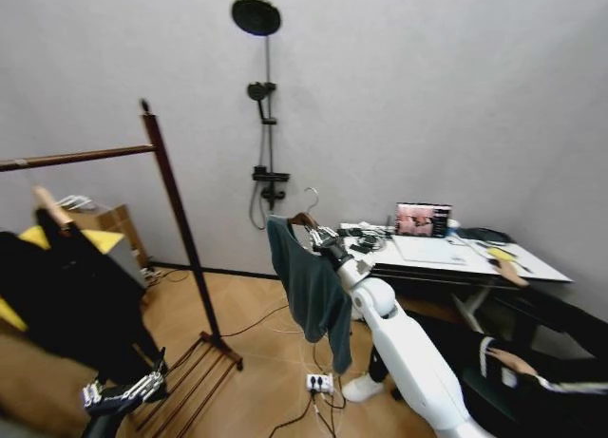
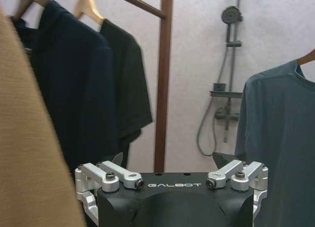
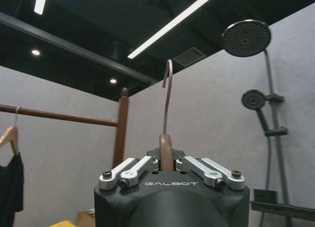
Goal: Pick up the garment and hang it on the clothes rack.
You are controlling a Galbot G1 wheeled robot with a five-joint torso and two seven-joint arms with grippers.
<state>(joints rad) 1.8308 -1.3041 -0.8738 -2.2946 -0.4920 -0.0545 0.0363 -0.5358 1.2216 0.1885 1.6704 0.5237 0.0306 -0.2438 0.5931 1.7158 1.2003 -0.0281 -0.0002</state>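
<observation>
The clothes rack [image 1: 180, 231] is noted at the left, its rail bearing other dark tops; the garment [image 1: 309, 291] is held aloft between rack and desk [image 1: 532, 264], not yet hung; the right tool [image 1: 326, 238] is clamped on its hanger; the left tool [image 1: 122, 392] is seen spread, idle, low beside the rack's base.

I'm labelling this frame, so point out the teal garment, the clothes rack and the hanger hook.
garment [image 1: 313, 291]: head view, front panel.
clothes rack [image 1: 180, 229]: head view, right upright.
hanger hook [image 3: 168, 96]: right wrist view, wire shank.
</observation>
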